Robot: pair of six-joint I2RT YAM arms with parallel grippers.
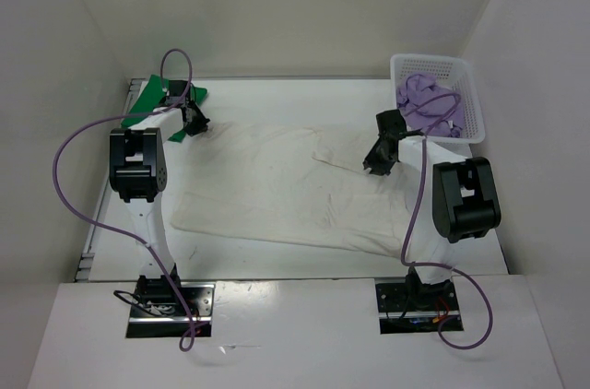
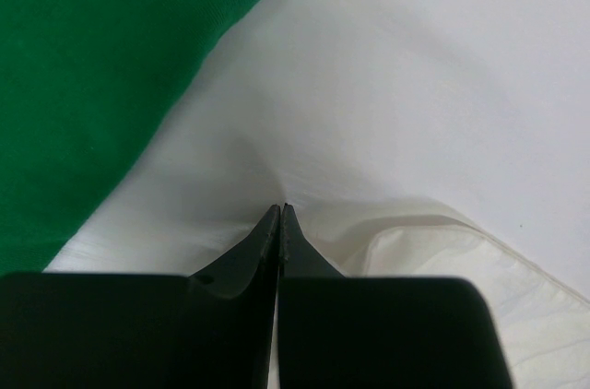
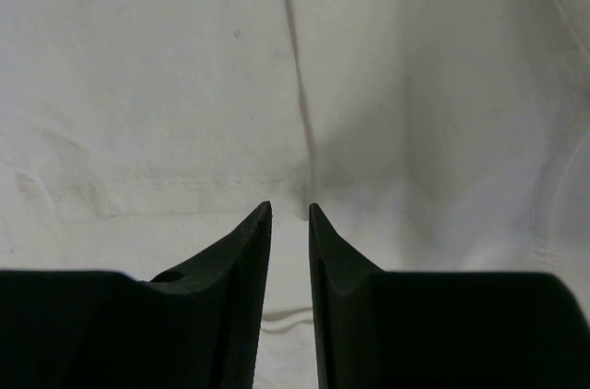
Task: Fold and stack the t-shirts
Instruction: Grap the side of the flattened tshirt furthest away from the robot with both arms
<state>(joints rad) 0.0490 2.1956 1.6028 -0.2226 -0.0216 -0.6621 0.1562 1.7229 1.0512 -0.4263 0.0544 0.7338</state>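
Over at the far left corner of the worktop point(image 1: 277, 94), the left hand point(image 2: 279, 211) is pressed tight together, and by the look of it it's pinching a bit of the white shirt point(image 1: 295, 191); the cloth puckers right up to its tips. Just beside that pinch lies the green shirt point(image 1: 147, 103), tucked into the corner. The white one is spread flat across the middle of the worktop, wide and a bit rumpled. Across on the other side, the right hand point(image 3: 289, 206) hangs low over the white cloth near its right end, fingers a little apart, nothing clearly caught between them. The purple shirt point(image 1: 419, 92) sits bundled in the basket point(image 1: 470, 108) at the far right, waiting its turn.

So this looks like the start of a fold on the white shirt. To do it cleanly, I'd want the right hand to come down on an edge and take hold of it, not the flat middle. Then both hands should lift together, level, and carry the cloth over in one sweep. The left pinch mustn't drag the green shirt along.
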